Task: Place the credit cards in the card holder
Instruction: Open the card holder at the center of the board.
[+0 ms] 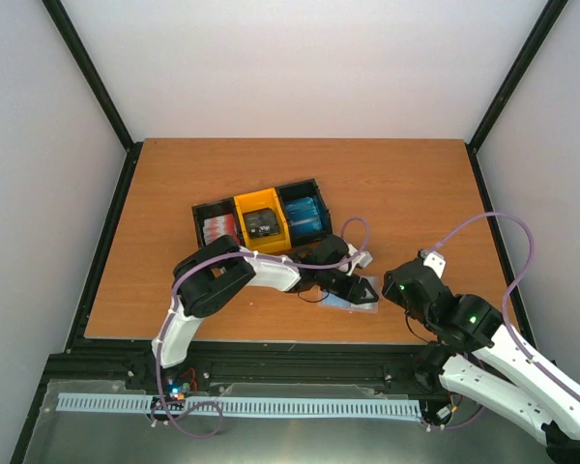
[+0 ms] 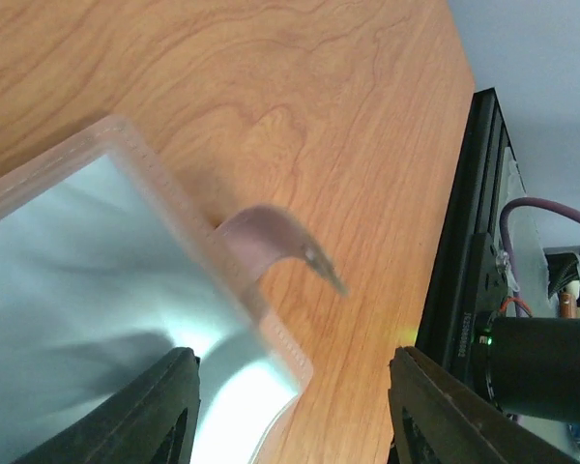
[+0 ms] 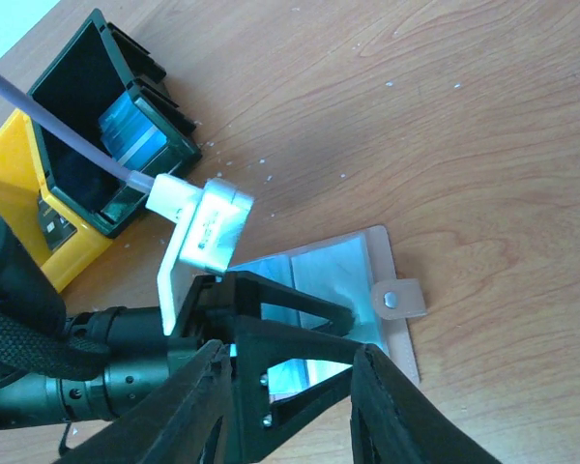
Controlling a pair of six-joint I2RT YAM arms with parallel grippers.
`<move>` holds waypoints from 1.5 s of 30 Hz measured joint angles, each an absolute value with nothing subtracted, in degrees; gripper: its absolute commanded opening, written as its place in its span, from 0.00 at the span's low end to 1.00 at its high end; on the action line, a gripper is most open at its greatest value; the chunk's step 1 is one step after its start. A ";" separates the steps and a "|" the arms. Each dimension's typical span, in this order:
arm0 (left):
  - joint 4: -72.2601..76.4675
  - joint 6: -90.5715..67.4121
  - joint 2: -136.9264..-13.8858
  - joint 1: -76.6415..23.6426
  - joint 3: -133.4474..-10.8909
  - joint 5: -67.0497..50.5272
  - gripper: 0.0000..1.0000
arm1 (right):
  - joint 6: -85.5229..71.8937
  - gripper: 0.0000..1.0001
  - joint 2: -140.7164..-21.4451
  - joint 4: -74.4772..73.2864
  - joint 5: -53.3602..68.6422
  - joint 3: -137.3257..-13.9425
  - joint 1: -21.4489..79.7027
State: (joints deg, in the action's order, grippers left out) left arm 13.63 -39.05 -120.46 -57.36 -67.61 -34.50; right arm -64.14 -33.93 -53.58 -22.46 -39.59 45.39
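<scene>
The card holder (image 1: pixel 353 302) lies open near the table's front edge, its clear sleeves (image 3: pixel 348 271) showing light blue and its snap tab (image 3: pixel 398 298) sticking out to the side. My left gripper (image 1: pixel 356 288) hovers over it, open. In the left wrist view one finger (image 2: pixel 164 406) is above the sleeve (image 2: pixel 77 271) and the other is above bare wood. My right gripper (image 3: pixel 290 353) stands open just to the right of the holder, with nothing between its fingers. The credit cards stand in the tray: red (image 1: pixel 217 229), black (image 1: pixel 261 224) and light blue (image 1: pixel 304 215).
The three-bin tray (image 1: pixel 256 196), black, yellow and black, sits mid-table behind the holder. The left arm's cable and white wrist mount (image 3: pixel 205 227) hang between the tray and the holder. The table's front edge and black rail (image 2: pixel 454 290) run close by.
</scene>
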 measured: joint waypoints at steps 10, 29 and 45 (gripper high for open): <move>13.06 -39.03 -123.87 -59.07 -72.53 -31.48 0.57 | -63.42 0.36 -34.11 -54.39 -23.59 -39.68 45.39; -5.69 -36.47 -104.42 -56.18 -70.74 -28.71 0.58 | -59.33 0.24 -42.98 -50.96 -22.20 -48.16 45.36; -27.33 -31.14 -80.20 -35.94 -62.92 -18.41 0.59 | -54.30 0.25 -72.55 -39.00 -2.48 -49.50 45.34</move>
